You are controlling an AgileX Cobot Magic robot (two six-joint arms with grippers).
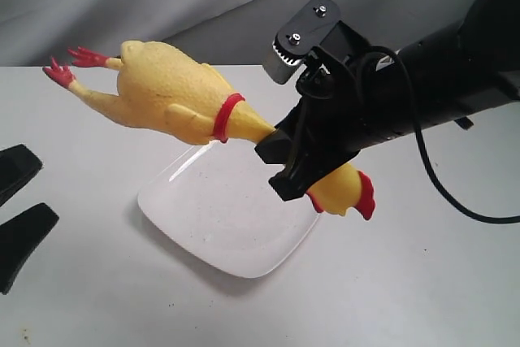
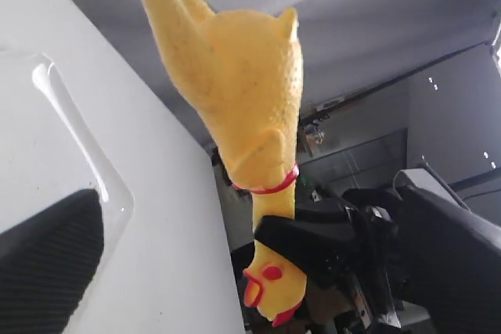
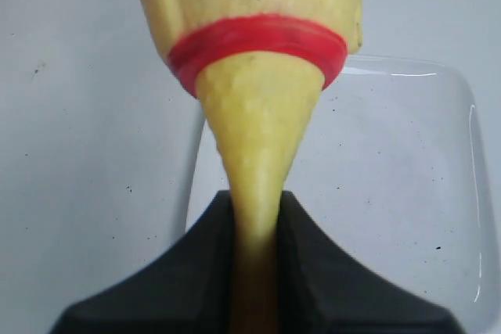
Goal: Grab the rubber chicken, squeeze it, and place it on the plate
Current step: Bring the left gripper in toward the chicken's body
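Right tool [image 1: 286, 164] is pinching the thin neck of the long yellow rubber toy chicken [image 1: 175, 95], its two black jaws drawn almost together with the neck flattened between them, just on the head side of the red collar band [image 1: 228, 117]. That grip is holding the toy in the air above the glossy white rounded-square plate [image 1: 219, 225], which is lying on the pale grey bench [image 1: 406, 282]; nothing of the chicken is touching the plate. The long axis is running from far left to near right and sloping gently down. The red feet [image 1: 69, 67] are pointing up and away at the far left, and the red-combed head [image 1: 345, 193] is drooping past the tool over the plate's right edge. Left tool [image 1: 47, 188] is coming in at the left, well above the bench, fingers spread and gripping nothing. The step in hand is probably the squeeze with the left tool. Since the plump body is hanging out sideways from a soft neck, it is likely to bob, so a slow, straight descent is advisable afterwards. The body should be lined up along the plate's diagonal and allowed to land first, with the jaws parting only once its weight is resting on the plate.
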